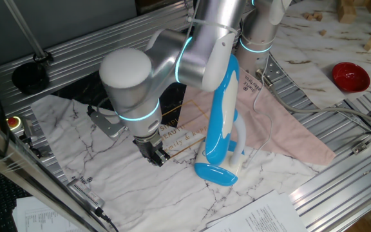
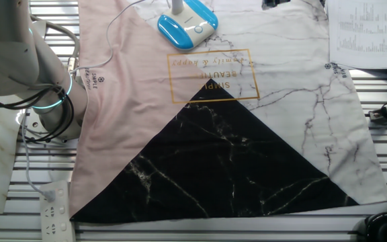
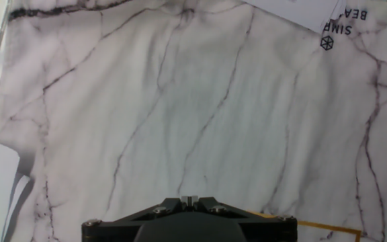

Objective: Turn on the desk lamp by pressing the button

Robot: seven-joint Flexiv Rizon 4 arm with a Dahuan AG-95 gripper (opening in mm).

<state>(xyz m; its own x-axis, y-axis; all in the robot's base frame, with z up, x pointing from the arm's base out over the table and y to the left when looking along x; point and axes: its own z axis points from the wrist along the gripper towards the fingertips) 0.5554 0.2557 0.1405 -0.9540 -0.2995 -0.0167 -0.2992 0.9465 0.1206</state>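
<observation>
The desk lamp (image 1: 222, 109) stands folded upright on the marbled cloth, with a blue and white head, a white looped neck and an oval blue base (image 1: 214, 173). The other fixed view shows only its base (image 2: 187, 24) at the top edge, with a small mark on the white top. My gripper (image 1: 152, 154) hangs low over the white marble part of the cloth, to the left of the lamp base and apart from it. In the hand view the fingertips (image 3: 189, 199) touch each other and hold nothing. The lamp is not in the hand view.
A cloth (image 2: 213, 134) with pink, black and white marble parts covers the table. A red bowl (image 1: 350, 76) sits far right. Printed papers (image 1: 263, 216) lie at the front edge, and others show in the other fixed view (image 2: 365, 33). A power strip (image 2: 54, 212) lies beside the arm base.
</observation>
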